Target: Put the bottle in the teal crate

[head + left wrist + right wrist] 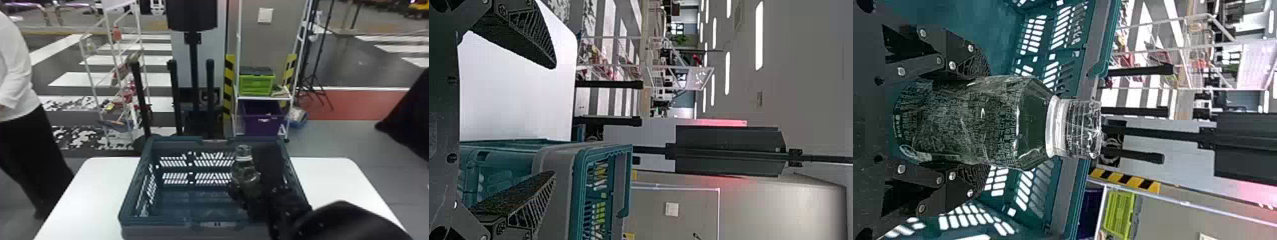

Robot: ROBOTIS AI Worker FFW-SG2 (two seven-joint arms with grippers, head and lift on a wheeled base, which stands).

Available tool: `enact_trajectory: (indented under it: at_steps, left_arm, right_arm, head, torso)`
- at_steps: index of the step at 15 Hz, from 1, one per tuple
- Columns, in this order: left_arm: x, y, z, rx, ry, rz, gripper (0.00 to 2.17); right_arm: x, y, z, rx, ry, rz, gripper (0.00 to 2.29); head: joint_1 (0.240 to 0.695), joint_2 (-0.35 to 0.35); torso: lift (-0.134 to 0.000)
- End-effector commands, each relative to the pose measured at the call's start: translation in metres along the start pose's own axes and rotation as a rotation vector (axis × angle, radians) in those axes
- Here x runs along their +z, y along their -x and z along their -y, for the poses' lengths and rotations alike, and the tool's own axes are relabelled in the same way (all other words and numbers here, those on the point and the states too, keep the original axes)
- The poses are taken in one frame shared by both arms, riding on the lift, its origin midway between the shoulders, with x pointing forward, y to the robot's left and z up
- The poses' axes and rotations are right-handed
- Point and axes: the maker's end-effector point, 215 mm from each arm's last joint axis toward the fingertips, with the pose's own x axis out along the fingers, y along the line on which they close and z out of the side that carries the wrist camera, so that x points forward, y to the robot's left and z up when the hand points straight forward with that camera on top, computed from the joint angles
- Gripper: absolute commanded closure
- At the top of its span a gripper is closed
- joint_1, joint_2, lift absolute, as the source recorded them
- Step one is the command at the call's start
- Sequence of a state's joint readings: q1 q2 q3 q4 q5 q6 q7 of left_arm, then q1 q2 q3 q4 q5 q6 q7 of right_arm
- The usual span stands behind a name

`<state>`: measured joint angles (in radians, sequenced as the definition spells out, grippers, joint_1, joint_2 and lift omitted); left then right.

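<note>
My right gripper [244,194] is inside the right part of the teal crate [153,225], shut on the clear bottle [245,170], whose neck points up. In the right wrist view the same gripper [980,122] has a finger on each side of the bottle [978,120], with the crate's slotted wall [1040,45] behind. The left gripper [551,120] stands open in its wrist view with nothing between its fingers, near the crate's outer side [556,155].
The crate stands on a white table [92,188]. Beyond it are a dark lift-like stand [193,73], a white rack on the left [110,63], and a shelf holding a green crate [257,84] and a purple bin [263,121].
</note>
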<state>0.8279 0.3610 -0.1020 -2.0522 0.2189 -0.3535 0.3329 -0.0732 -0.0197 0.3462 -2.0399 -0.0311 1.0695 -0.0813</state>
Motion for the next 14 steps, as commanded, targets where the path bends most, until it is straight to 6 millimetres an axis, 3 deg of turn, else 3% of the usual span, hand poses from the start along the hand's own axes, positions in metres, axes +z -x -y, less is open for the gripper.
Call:
enact_trajectory:
  at_steps: [1,7,11,13,14]
  left_arm:
    - [-0.005,0.002,-0.005,0.009,-0.004,-0.009,0.13]
    - [-0.005,0.006,-0.008,0.016,-0.002,-0.004,0.12]
    - [-0.003,0.008,-0.008,0.016,0.002,0.003,0.12]
    - [-0.001,0.008,-0.01,0.018,0.001,0.005,0.12]
    - [-0.001,0.009,-0.01,0.018,0.002,0.007,0.12]
  right_arm:
    - [0.0,-0.024,-0.01,0.023,0.013,-0.047,2.29]
    - [-0.023,-0.049,-0.018,0.055,0.026,-0.151,2.28]
    - [-0.035,-0.053,-0.026,0.089,0.005,-0.186,2.25]
    - [-0.035,-0.053,-0.028,0.094,0.0,-0.185,1.96]
    - [-0.034,-0.053,-0.029,0.097,-0.001,-0.183,1.61]
  head:
    - [0.499,0.0]
    - [0.499,0.0]
    - [0.499,0.0]
    - [0.499,0.0]
    - [0.499,0.0]
  torso:
    - [0.0]
    - [0.0]
    - [0.0]
    - [0.0]
    - [0.0]
